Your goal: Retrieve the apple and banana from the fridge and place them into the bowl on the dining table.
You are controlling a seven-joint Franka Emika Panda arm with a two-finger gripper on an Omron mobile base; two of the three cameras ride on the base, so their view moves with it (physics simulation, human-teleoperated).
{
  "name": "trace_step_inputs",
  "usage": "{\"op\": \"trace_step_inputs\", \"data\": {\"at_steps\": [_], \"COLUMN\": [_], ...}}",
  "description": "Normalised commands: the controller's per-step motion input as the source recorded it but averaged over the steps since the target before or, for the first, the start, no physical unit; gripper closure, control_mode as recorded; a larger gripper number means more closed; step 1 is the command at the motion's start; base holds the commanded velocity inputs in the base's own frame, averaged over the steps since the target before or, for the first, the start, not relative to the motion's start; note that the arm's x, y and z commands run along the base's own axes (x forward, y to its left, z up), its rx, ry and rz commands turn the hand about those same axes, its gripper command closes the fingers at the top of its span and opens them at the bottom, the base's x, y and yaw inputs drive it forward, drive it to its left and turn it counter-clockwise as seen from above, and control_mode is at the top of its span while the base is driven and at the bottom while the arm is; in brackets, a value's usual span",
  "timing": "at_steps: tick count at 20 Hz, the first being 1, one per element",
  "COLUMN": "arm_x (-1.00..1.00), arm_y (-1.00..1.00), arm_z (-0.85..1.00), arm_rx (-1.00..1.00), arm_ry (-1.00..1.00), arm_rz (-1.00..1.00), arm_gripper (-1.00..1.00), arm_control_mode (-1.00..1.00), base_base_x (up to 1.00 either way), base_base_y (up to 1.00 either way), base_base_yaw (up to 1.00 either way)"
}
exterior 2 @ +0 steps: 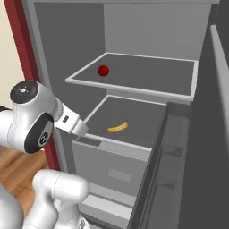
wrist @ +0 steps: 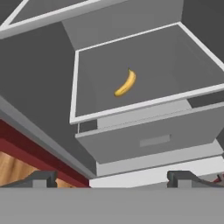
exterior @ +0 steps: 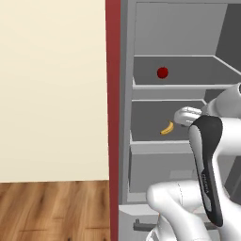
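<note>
The fridge (exterior 2: 134,27) stands open beside a cream wall (exterior: 52,89) and wood floor (exterior: 52,212), its grey shelves bare but for the fruit. The apple (exterior 2: 103,70) sits on the upper shelf (exterior 2: 134,89), and the banana (wrist: 126,83) lies alone near the middle of the lower shelf (wrist: 144,105). The tool (wrist: 113,178) hangs outside the fridge front, above and short of the banana, its fingers (wrist: 43,178) spread wide and grasping nothing.

dark-red apple (exterior: 162,72), yellow banana (wrist: 125,83), grey fridge (exterior 2: 134,27), wood-grain floor (exterior: 52,212)
</note>
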Motion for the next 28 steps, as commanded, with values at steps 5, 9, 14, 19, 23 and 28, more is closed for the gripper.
{"op": "trace_step_inputs", "data": {"at_steps": [5, 9, 14, 19, 23, 28], "arm_x": [0.17, 0.0, 0.04, -0.03, 0.07, 0.29], "arm_y": [-0.11, -0.09, 0.01, 0.0, 0.0, 0.0], "arm_z": [0.12, 0.44, 0.45, 0.2, 0.0, 0.22], "arm_rx": [0.0, -0.04, -0.12, -0.1, -0.06, -0.1], "arm_ry": [0.05, 0.0, -0.01, -0.2, -0.19, 0.01], "arm_rz": [0.08, 0.06, 0.08, 0.23, 0.26, 0.17], "arm_gripper": [-1.0, -1.0, -1.0, -1.0, -1.0, -1.0], "arm_control_mode": [-1.0, -1.0, -1.0, -1.0, -1.0, -1.0], "base_base_x": [0.0, 0.0, 0.0, 0.0, 0.0, 0.0], "base_base_y": [0.0, 0.0, 0.0, 0.0, 0.0, 0.0], "base_base_yaw": [0.0, 0.0, 0.0, 0.0, 0.0, 0.0]}}
